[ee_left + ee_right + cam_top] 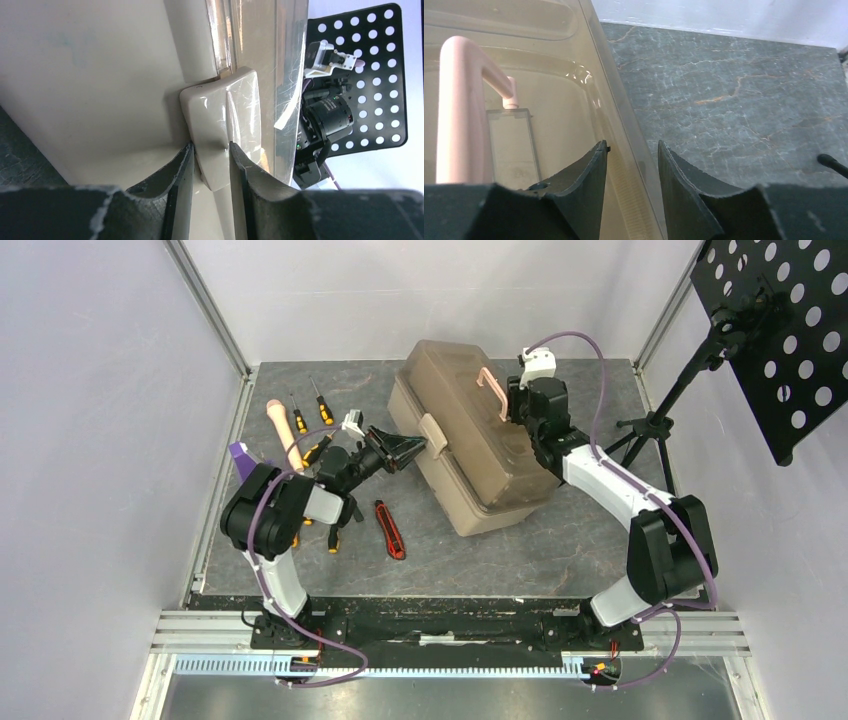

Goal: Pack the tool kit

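Observation:
The tan translucent toolbox (480, 455) lies closed and askew in the middle of the mat, pinkish handle (492, 392) on top. My left gripper (408, 448) reaches its front side. In the left wrist view my left gripper (210, 146) has both fingers against the beige latch (220, 115), one on each side. My right gripper (515, 405) sits at the lid's far edge; in the right wrist view my right gripper (631, 144) straddles the lid's rim (624, 130), beside the handle (454, 100). Orange-and-black screwdrivers (322, 400) and the red-black utility knife (390, 530) lie left of the box.
A beige rod (283, 430) and a purple block (240, 455) lie at the mat's left, partly under my left arm. More screwdrivers (333, 538) lie near that arm. A black tripod (650, 425) with a perforated panel (775, 335) stands at the right.

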You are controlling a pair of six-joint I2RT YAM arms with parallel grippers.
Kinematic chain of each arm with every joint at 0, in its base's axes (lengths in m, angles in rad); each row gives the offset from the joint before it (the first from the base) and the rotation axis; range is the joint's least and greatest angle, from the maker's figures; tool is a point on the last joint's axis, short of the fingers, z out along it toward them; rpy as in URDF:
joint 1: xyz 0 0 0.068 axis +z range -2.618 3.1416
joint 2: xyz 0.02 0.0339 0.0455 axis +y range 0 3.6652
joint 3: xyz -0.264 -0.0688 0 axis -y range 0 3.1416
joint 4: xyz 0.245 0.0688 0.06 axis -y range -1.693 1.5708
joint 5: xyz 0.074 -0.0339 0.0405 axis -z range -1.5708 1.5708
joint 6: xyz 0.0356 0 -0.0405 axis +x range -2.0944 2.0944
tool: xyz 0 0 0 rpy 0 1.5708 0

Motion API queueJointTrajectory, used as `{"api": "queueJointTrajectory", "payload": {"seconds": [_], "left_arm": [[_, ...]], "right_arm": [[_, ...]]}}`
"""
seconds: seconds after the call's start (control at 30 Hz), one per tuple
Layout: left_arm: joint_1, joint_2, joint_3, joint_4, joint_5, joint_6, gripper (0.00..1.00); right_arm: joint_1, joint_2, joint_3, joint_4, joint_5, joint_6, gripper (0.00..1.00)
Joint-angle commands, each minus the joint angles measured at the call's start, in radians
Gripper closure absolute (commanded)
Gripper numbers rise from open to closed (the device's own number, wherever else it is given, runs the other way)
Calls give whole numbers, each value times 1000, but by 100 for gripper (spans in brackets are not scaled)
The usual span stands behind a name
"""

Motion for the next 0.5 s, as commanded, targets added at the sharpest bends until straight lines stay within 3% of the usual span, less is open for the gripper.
{"api": "queueJointTrajectory", "payload": {"seconds": [0.0,0.47], "left_arm": [[-11,-117,55,170,11,-65,65],[-10,-161,98,170,6,-81,68]], "right_arm": [[75,97,-87,-413,83,-69,56],[170,104,-69,-444,325,-115,56]]}}
